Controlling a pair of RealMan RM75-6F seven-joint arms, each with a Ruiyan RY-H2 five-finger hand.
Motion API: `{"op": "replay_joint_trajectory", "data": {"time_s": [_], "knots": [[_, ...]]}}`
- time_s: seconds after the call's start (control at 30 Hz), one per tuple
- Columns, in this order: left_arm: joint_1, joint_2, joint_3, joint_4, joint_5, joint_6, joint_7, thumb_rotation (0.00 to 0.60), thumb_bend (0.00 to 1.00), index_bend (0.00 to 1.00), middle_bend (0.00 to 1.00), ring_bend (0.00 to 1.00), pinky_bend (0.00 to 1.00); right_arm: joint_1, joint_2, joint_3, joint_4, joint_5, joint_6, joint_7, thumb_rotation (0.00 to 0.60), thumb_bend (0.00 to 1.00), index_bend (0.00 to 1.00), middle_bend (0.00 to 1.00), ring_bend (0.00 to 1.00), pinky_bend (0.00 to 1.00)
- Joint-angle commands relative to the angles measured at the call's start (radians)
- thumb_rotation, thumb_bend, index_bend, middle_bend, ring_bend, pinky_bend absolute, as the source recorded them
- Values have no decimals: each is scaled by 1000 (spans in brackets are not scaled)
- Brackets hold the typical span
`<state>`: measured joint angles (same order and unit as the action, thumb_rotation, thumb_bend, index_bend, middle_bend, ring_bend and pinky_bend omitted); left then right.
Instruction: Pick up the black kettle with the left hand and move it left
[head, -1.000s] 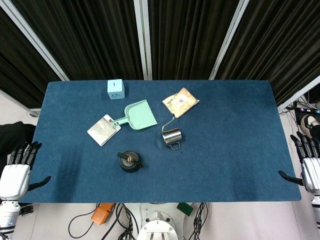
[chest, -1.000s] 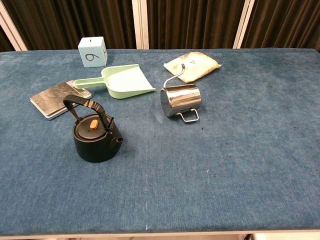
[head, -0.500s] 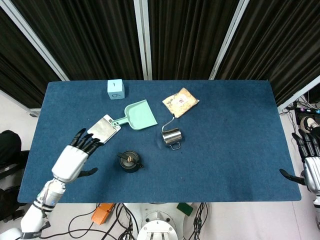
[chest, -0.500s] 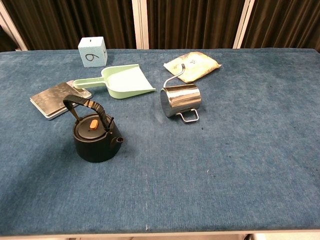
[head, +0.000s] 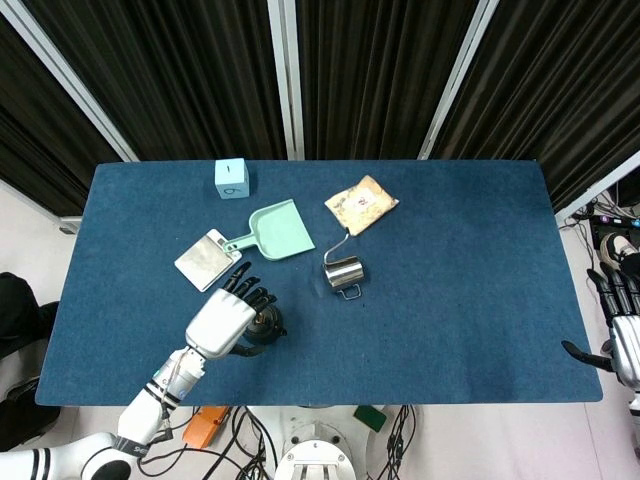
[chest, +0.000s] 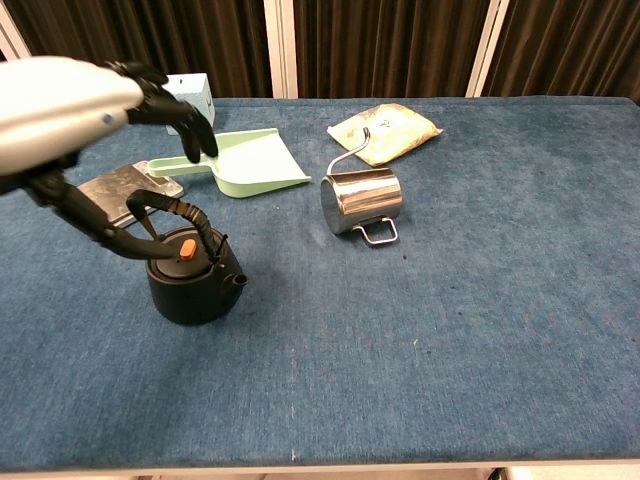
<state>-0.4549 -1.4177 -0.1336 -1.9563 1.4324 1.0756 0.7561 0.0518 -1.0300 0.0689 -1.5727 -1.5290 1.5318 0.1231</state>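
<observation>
The left robot hand (head: 222, 322) hovers over the black kettle (chest: 190, 282) on the blue worktop (head: 450, 290), its dark fingers (chest: 185, 118) spread apart and holding nothing. In the chest view the thumb reaches down beside the kettle's arched handle, though whether it touches the handle cannot be told. The kettle stands upright just to the right of the palm, its orange lid knob showing, its short spout pointing away from the hand's wrist side.

Just beyond the fingertips lies a silver scale (head: 207, 260), partly hidden by the hand in the chest view, and next to it a mint-green dustpan (head: 275, 230) with its handle toward the scale. Farther beyond them sits a light-blue cube (head: 231, 178) near the worktop's far edge. To the right of the hand, near but apart from the kettle, a steel measuring cup (chest: 360, 201) rests with its wire handle facing the near edge, and a tan packet (head: 361, 203) lies beyond it.

The right robot hand (head: 620, 325) hangs off the worktop's right edge, well apart from everything, fingers extended and empty.
</observation>
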Motion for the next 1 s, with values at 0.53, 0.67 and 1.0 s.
{"op": "replay_joint_trajectory", "data": {"time_s": [0.53,0.67,1.0], "knots": [[-62,-149,29,55,-191,83,235,420,81,461,498,360,0,11,0,0,3,-1,-21,7,600,81,0,19,0,0],[-71,-160,35,72,-201,91,237,413,81,518,548,403,0,11,-2,0,4,-1,-20,6,600,81,0,19,0,0],[-90,-173,51,99,-217,101,223,409,81,559,593,444,0,10,-3,-1,0,-1,-18,0,600,81,0,19,0,0]]}}
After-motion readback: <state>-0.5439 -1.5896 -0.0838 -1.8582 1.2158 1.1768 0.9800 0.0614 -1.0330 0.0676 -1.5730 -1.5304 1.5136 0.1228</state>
